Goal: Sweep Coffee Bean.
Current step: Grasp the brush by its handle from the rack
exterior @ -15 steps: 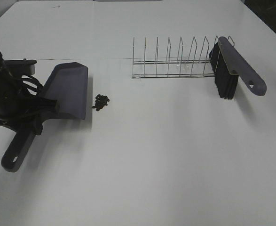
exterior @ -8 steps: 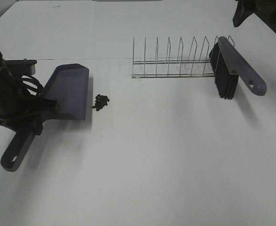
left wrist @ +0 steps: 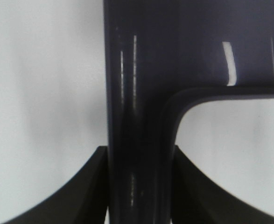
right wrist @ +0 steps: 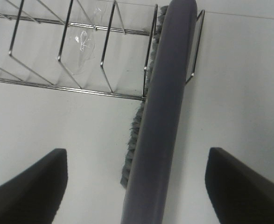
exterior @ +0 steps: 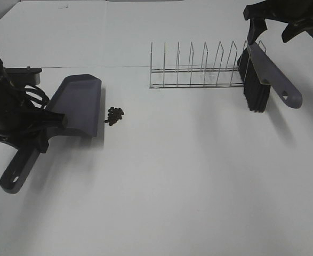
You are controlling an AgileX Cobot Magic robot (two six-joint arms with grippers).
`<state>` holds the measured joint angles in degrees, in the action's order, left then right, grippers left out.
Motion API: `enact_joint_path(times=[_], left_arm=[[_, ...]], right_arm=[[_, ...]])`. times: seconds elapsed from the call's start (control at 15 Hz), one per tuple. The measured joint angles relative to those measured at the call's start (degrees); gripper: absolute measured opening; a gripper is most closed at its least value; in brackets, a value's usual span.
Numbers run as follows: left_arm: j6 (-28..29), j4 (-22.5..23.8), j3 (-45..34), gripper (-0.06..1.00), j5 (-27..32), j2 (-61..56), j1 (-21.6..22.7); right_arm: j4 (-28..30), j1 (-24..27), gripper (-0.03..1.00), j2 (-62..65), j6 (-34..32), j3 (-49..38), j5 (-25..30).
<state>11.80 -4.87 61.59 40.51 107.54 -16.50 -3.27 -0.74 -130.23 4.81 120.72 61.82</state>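
Observation:
The coffee beans [exterior: 114, 115] lie in a small dark cluster on the white table, just right of the front lip of the grey-purple dustpan [exterior: 79, 104]. My left gripper [exterior: 39, 130] is shut on the dustpan's handle; the left wrist view shows the handle [left wrist: 139, 116] clamped between both fingers [left wrist: 97, 186]. The brush [exterior: 268, 74], grey-purple with black bristles, leans at the right end of the wire rack [exterior: 199, 72]. My right gripper [exterior: 273, 26] hangs open above the brush's far end. In the right wrist view the brush back [right wrist: 162, 116] runs between the spread fingers [right wrist: 29, 186], not touched.
The wire rack [right wrist: 71, 51] has several upright dividers and stands at the back centre-right. The dustpan's handle end [exterior: 12, 178] points toward the front left. The table's back corners show dark floor beyond the edge.
My right arm has come into view at the top right and moved left over the brush. The dustpan has shifted slightly in my left gripper. The beans have not moved.

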Motion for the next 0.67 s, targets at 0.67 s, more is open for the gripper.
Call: enact_joint_path(times=[0.67], left_arm=[[0.0,0.3,0.0,0.32,0.0,0.0,0.0]], right_arm=[[0.7,0.0,0.59,-11.5,0.0,4.1,0.0]])
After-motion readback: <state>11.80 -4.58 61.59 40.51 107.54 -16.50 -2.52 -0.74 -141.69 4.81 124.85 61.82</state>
